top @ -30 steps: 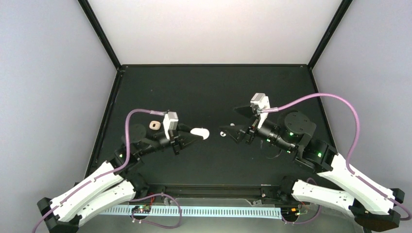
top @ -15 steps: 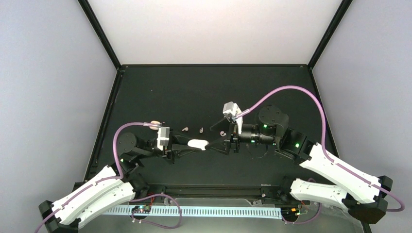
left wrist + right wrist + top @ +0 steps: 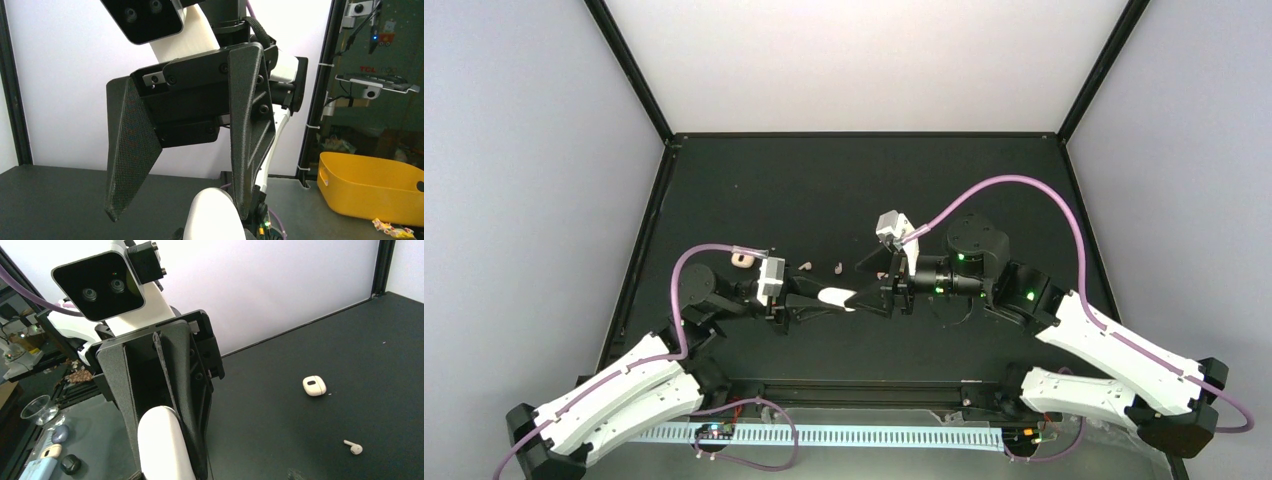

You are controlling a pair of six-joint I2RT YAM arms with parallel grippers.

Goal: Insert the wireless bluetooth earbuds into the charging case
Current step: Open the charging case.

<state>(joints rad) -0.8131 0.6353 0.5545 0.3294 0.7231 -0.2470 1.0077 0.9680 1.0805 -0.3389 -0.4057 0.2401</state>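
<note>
My left gripper (image 3: pixel 832 296) is shut on the white charging case (image 3: pixel 836 296) and holds it above the black table, pointing right. In the right wrist view the case (image 3: pixel 161 445) sits clamped between the left gripper's (image 3: pixel 162 456) black fingers. My right gripper (image 3: pixel 858 288) faces it, open. In the left wrist view the case's rounded end (image 3: pixel 215 215) lies between the right gripper's (image 3: pixel 180 214) spread fingers, against one and well apart from the other. Two tiny earbuds (image 3: pixel 805 266) (image 3: pixel 837 267) lie on the table just behind the case. Another earbud (image 3: pixel 354 446) lies farther off.
A small beige case (image 3: pixel 743 259) rests on the table left of the earbuds, also seen as the beige case (image 3: pixel 314 385) in the right wrist view. A yellow bin (image 3: pixel 370 187) stands beyond the table's edge. Black frame posts (image 3: pixel 629 70) rise at the back corners.
The right arm has swung left until its fingers bracket the case's end, and its jaws have narrowed. The left gripper has drawn slightly back and toward me, still holding the case.
</note>
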